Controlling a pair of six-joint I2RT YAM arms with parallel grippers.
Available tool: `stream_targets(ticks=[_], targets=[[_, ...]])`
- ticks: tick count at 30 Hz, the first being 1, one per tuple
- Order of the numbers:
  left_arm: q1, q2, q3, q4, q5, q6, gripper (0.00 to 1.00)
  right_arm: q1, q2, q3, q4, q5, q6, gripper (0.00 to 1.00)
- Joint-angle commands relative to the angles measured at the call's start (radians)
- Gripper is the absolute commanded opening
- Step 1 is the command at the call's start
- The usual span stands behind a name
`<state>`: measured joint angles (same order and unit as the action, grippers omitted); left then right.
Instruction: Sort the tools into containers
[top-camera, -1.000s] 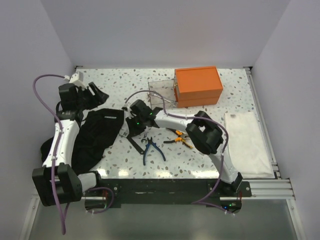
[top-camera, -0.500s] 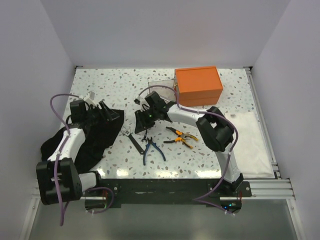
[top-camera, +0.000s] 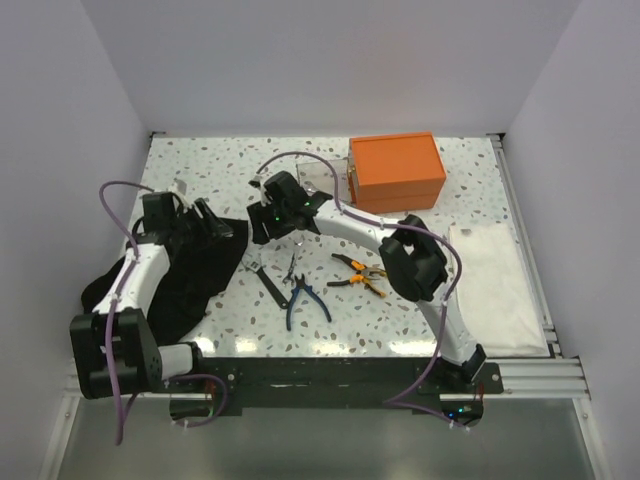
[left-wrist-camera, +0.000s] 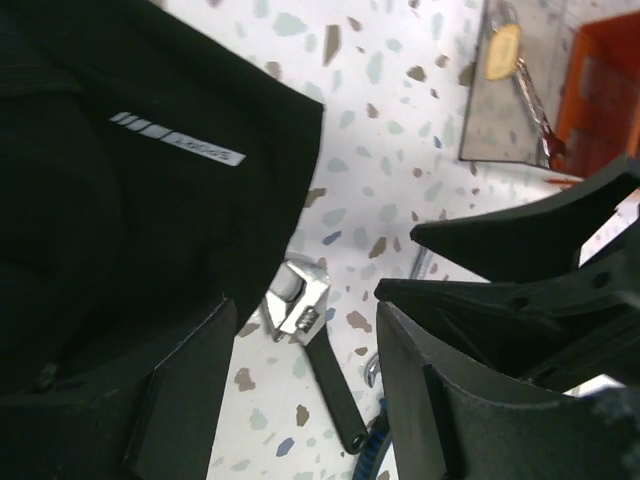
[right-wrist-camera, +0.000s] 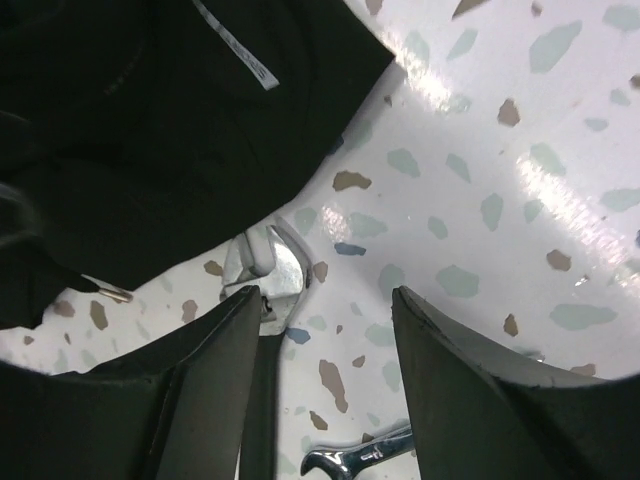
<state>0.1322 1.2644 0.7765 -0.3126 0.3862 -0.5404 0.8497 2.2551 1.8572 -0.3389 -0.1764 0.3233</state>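
Both jaws spread empty: your right gripper (right-wrist-camera: 320, 305) hovers over the black-handled silver adjustable wrench (right-wrist-camera: 266, 262) just beside the floppy black fabric bag (right-wrist-camera: 150, 130), left gripper (left-wrist-camera: 305, 310) at the bag's edge, likely to steady it

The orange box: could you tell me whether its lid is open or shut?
Open: the orange box has its lid swung out to the left, its interior showing.

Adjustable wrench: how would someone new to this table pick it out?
Start at the black bag on the left. Just off its right edge lies the adjustable wrench. Unlike the blue pliers beside it, it has one straight black handle and a silver head.
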Motion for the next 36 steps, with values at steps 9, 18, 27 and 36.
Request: stream_targets(ticks=[9,18,27,36], targets=[[0.046,-0.114,0.086,-0.207,-0.153,-0.032,0.66,0.063,0.092,0.085,-0.08,0.095,-0.027,0.56],[0.05,-0.137,0.047,-0.204,-0.136,-0.023,0.66,0.086,0.129,0.142,-0.095,0.123,-0.032,0.56],[0.049,-0.143,0.067,-0.22,-0.142,-0.032,0.66,0.13,0.195,0.174,-0.152,0.235,-0.115,0.52],[0.05,-0.12,0.064,-0.211,-0.159,-0.033,0.66,0.117,0.181,0.06,-0.19,0.223,-0.202,0.27]])
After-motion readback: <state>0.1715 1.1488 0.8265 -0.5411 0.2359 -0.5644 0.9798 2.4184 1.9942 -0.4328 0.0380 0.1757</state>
